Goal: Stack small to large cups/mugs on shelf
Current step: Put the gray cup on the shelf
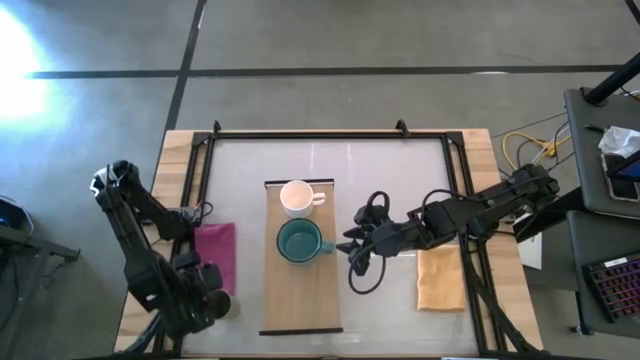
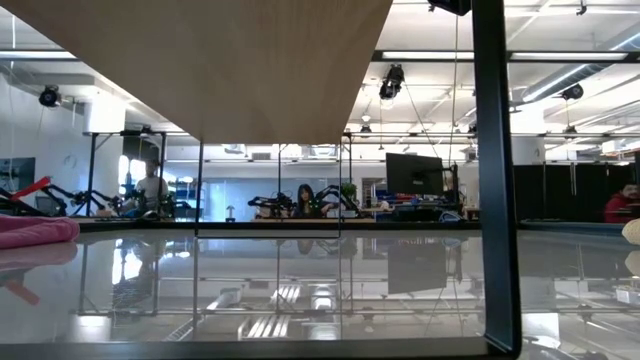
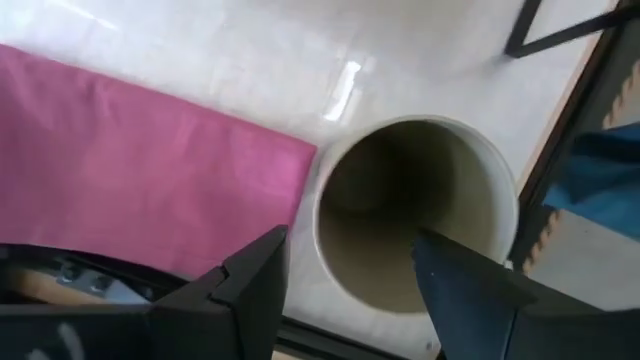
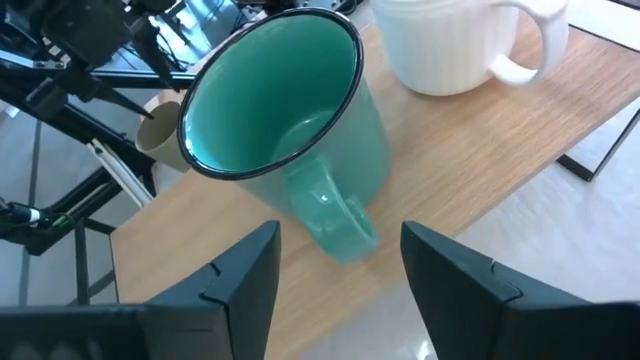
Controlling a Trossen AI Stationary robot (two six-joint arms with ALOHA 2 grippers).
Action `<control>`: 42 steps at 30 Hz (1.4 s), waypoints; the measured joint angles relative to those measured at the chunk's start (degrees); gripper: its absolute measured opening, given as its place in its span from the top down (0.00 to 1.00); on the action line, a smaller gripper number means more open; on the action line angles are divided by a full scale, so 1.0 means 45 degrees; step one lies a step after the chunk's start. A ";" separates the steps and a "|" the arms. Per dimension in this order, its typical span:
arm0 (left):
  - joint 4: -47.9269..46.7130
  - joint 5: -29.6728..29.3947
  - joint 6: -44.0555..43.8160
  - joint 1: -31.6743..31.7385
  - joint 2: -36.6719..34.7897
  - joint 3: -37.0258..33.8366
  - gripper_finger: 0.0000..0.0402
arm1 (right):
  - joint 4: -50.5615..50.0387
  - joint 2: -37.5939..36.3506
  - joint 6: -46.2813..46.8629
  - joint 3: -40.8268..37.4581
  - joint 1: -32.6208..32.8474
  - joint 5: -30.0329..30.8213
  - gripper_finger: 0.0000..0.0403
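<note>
The light-wood shelf carries the white handled mug at its far end and the teal handled mug at its middle, both upright on their bases. My right gripper is open just right of the teal mug, its fingers lined up with the handle without touching it. My left gripper is open above the small olive-brown cup. The cup stands on the table left of the shelf, near the pink cloth. In the high view the left gripper hides part of the cup. My left gripper comes at the olive cup from above. One finger is over the cup's mouth and the other is outside its wall, beside the rim. Whether either finger touches the cup I cannot tell.
A pink cloth lies left of the shelf and a tan cloth right of it. A dark frame runs along the table's far and side edges. People and other rigs show in the room beyond the table.
</note>
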 joint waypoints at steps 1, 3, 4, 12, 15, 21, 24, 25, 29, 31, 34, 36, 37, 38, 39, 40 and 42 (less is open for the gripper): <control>0.0078 0.0005 -0.0125 0.0000 -0.0085 -0.0092 0.51 | -0.0003 0.0000 -0.0005 0.0000 -0.0003 0.0030 0.50; 0.0060 0.0008 -0.0164 0.0000 -0.0220 -0.0183 0.51 | -0.0008 0.0000 -0.0010 0.0000 -0.0032 0.0050 0.50; 0.0101 0.0011 -0.0161 0.0000 -0.0289 -0.0227 0.51 | -0.0008 0.0000 -0.0014 0.0000 -0.0027 0.0055 0.50; 0.0336 0.0017 -0.0159 0.0000 -0.0548 -0.0764 0.51 | -0.0170 0.0000 0.0066 0.0000 -0.0041 0.0506 0.50; 0.0976 0.0056 -0.0159 0.0000 -0.0590 -0.1139 0.51 | -0.0306 0.0000 0.0123 0.0000 -0.0052 0.0521 0.50; 0.1530 0.0179 -0.0160 0.0029 -0.0503 -0.1522 0.51 | -0.0365 0.0000 0.0202 0.0000 -0.0056 0.0521 0.50; 0.1519 0.0176 -0.0223 0.0029 -0.0498 -0.1596 0.52 | -0.0367 0.0000 0.0199 0.0000 -0.0056 0.0521 0.50; 0.1524 0.0172 -0.0304 0.0030 -0.0498 -0.1647 0.53 | -0.0367 0.0000 0.0199 0.0000 -0.0056 0.0521 0.50; 0.1529 0.0163 -0.0711 0.0058 -0.0498 -0.1831 0.63 | -0.0367 0.0000 0.0204 0.0000 -0.0056 0.0521 0.50; 0.1534 0.0164 -0.0803 0.0089 -0.0498 -0.1889 0.71 | -0.0367 0.0000 0.0200 0.0000 -0.0056 0.0521 0.50; 0.1576 0.0166 -0.0814 0.0108 -0.0502 -0.1934 0.82 | -0.0367 0.0000 0.0204 0.0000 -0.0056 0.0521 0.50; 0.1591 0.0163 -0.0814 0.0107 -0.0508 -0.1964 0.90 | -0.0367 0.0000 0.0204 0.0000 -0.0056 0.0521 0.50; 0.1589 0.0163 -0.0808 0.0107 -0.0508 -0.1972 0.93 | -0.0367 0.0000 0.0202 0.0000 -0.0056 0.0521 0.50; 0.1607 0.0158 -0.0795 0.0107 -0.0508 -0.1972 0.97 | -0.0367 0.0000 0.0204 0.0000 -0.0056 0.0521 0.50; 0.1636 0.0158 -0.0790 0.0107 -0.0508 -0.1977 0.98 | -0.0367 0.0000 0.0204 0.0000 -0.0056 0.0521 0.50; 0.1641 0.0168 -0.0794 0.0107 -0.0508 -0.1977 0.99 | -0.0367 0.0000 0.0210 0.0000 -0.0056 0.0521 0.50; 0.1715 0.0163 -0.0805 0.0112 -0.0508 -0.1981 0.99 | -0.0367 0.0000 0.0292 0.0000 -0.0056 0.0518 0.50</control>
